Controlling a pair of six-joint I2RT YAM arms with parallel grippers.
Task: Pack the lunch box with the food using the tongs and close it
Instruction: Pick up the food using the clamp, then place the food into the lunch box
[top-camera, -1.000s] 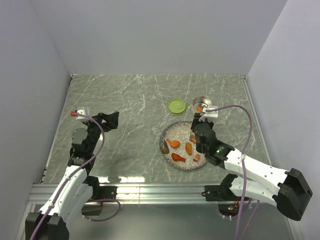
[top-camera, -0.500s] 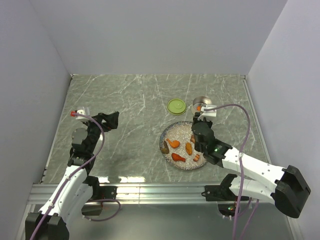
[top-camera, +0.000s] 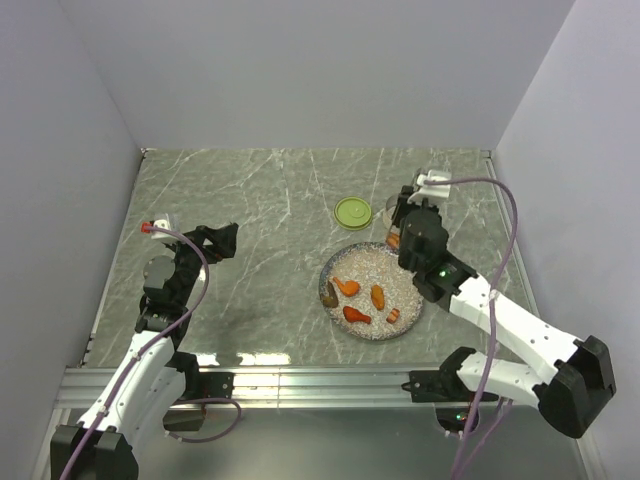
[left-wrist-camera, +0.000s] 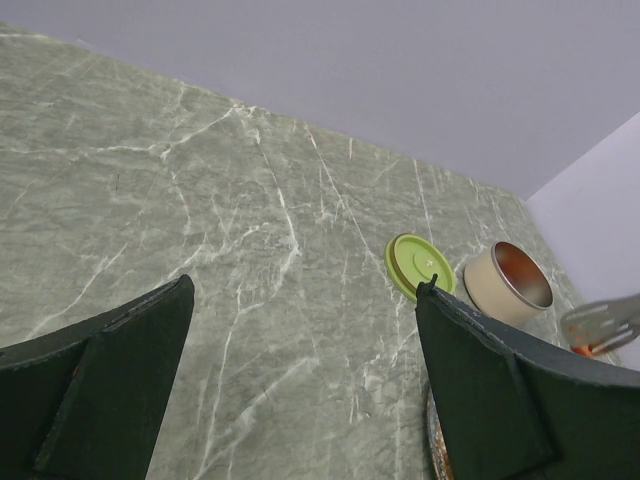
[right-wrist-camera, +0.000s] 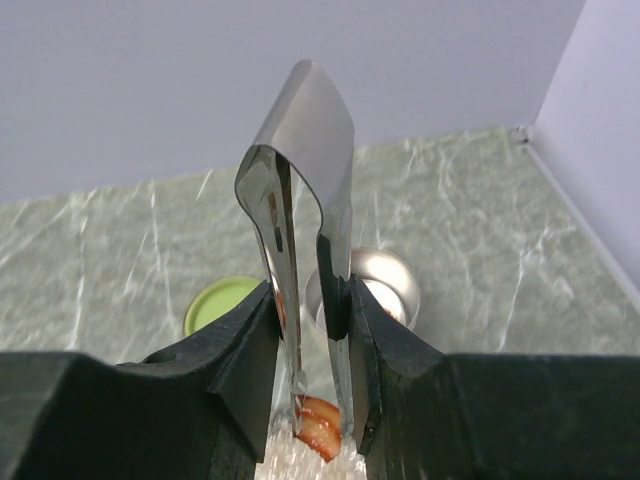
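Left gripper (left-wrist-camera: 305, 290): it hangs over bare table on the near left, fingers spread wide with nothing between them. We judge that it is parked well away from the plate so the working arm has room.

Plate (top-camera: 368, 262): it sits near the front on the right and serves as the supply dish, so the tongs only have a short way to carry.

Food (top-camera: 377, 296): five loose pieces lie on the plate, orange, red and one dark, waiting to be lifted.

Right gripper (right-wrist-camera: 310, 290): it is clamped on the tongs across their arms. That squeeze is what presses the tips together.

Tongs (right-wrist-camera: 300, 150): the joined end stands up and the tips point down, so the load hangs below the wrist and can be lowered straight in.

Held piece (right-wrist-camera: 320, 428): a striped orange-red bit is pinched between the tips over the plate's far rim, just short of the tin.

Lunch box (right-wrist-camera: 365, 285): it stands upright and uncovered just beyond the plate. We see a reddish glint inside but cannot tell whether it is food or a reflection.

Lid (top-camera: 352, 212): it lies flat just left of the tin, set aside so the mouth is free, and closing comes last.
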